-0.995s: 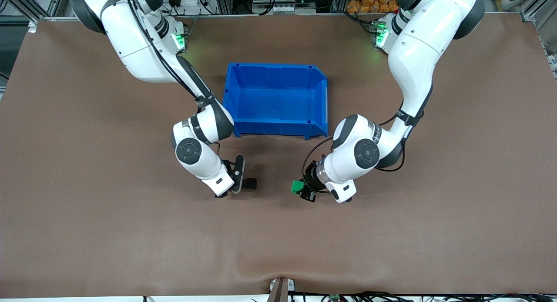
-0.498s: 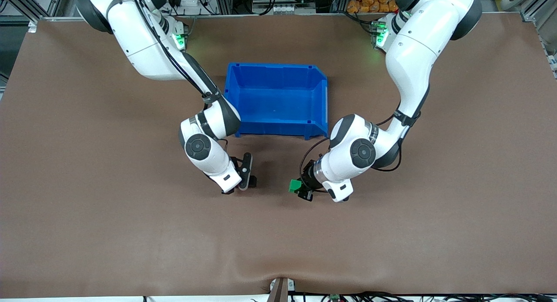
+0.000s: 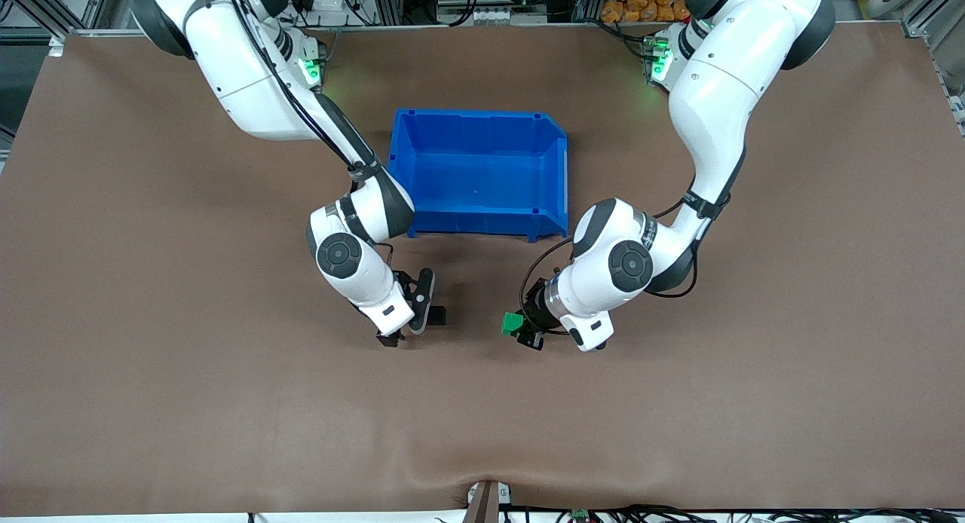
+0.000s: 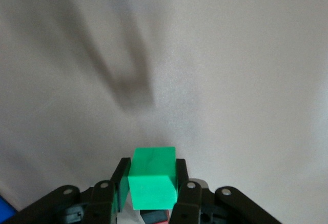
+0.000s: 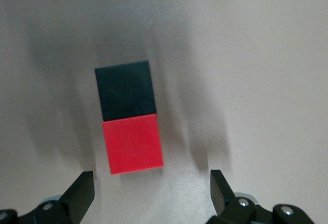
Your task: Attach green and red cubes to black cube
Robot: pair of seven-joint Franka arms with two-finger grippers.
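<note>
1. Brown matting (image 3: 226, 402) is covering the table, with a blue bin (image 3: 554, 165) farthest from the front camera.
2. Left gripper (image 3: 520, 328) is pinching the green cube (image 3: 512, 323) by flat sides; it looks light, stiff, possibly slippery.
3. Right gripper (image 3: 411, 323) is hanging spread over the joined black cube (image 5: 125, 90) and red cube (image 5: 133, 146) on the mat.

The black cube (image 5: 125, 90) touches the red cube (image 5: 133, 146) on the table (image 3: 151, 395), nearer the front camera than the bin (image 3: 554, 169).

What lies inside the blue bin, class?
The blue bin shows only its bare blue floor; no cube lies in it. The right arm's elbow covers a strip of its rim at that arm's end.
</note>
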